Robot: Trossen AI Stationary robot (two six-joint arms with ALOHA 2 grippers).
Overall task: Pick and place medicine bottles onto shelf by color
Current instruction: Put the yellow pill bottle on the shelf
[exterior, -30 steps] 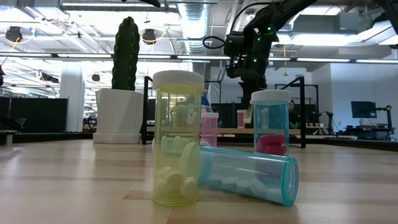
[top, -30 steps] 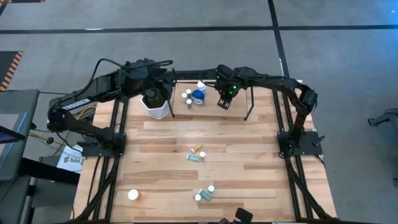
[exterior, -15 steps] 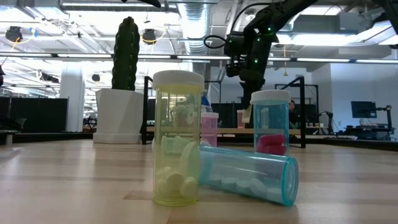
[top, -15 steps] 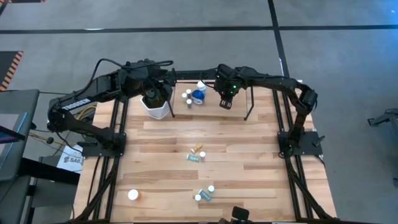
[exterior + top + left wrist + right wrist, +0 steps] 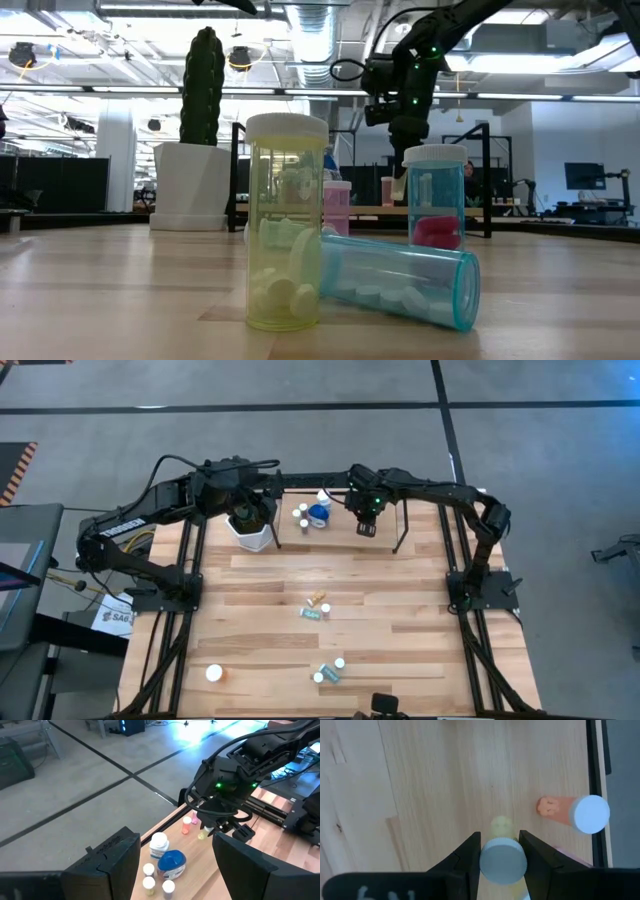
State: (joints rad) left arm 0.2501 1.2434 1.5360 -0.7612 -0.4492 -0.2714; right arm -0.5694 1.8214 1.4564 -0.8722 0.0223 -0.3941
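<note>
The right end effector point(image 5: 501, 851) is clamped on a yellow bottle point(image 5: 502, 862) by its white cap, above the shelf point(image 5: 435, 780) board just beside an orange bottle point(image 5: 572, 812); it should lower straight and release upright, clear of that neighbour; beyond, the left end effector point(image 5: 175, 870) waits apart near the cactus pot point(image 5: 250, 530).

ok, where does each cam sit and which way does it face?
High: overhead, straight down; table, both arms.
Low: tabletop level, across lying teal bottle toward shelf; right arm above.
Left wrist: past its own open fingers at blue bottle and right gripper.
Right wrist: down on shelf; fingers clamp yellow bottle.
Shared: that yellow bottle also shows in left wrist.
</note>
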